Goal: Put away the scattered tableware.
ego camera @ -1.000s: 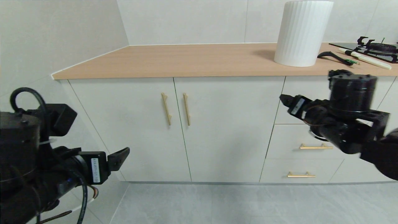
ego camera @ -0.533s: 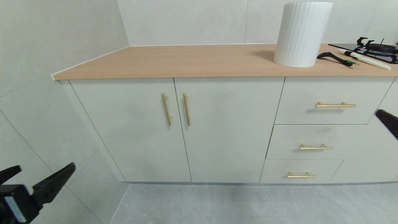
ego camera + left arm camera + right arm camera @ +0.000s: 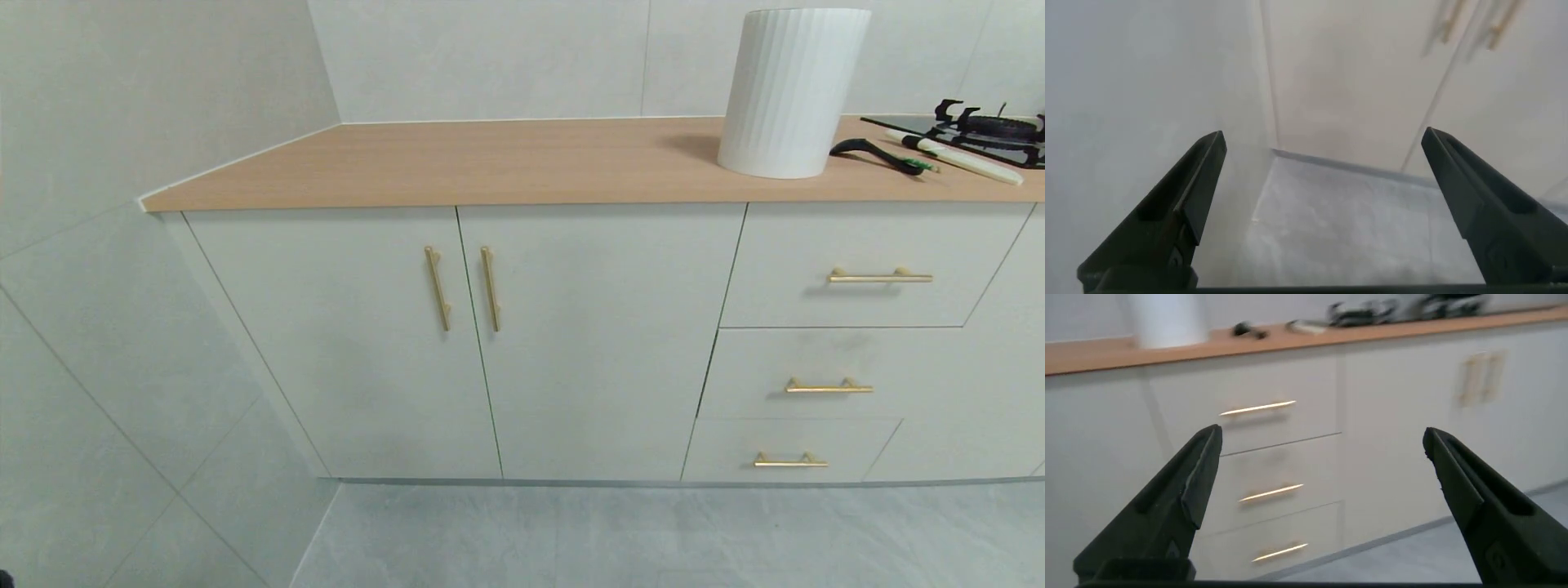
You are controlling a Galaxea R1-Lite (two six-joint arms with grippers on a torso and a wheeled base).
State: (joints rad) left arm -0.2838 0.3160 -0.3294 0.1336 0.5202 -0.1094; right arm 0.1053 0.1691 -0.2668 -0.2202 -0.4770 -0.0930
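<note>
L gripper [image 3: 1323, 140] & R gripper [image 3: 1323, 434] both gape wide, empty; black utensil [image 3: 878, 153] lies just beside white canister [image 3: 788, 90], white-handled utensil [image 3: 963, 159] past it, prob. light, stiff, slick, so pinch mid-handle.

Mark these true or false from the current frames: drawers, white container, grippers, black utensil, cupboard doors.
1. All three drawers are shut. True.
2. The white container lies on its side. False: it stands upright on the counter.
3. The left gripper and the right gripper are both open and empty. True.
4. The black utensil sits inside the white container. False: it lies on the counter beside the container, on the side toward the stove.
5. The cupboard doors stand open. False: both are shut.
</note>
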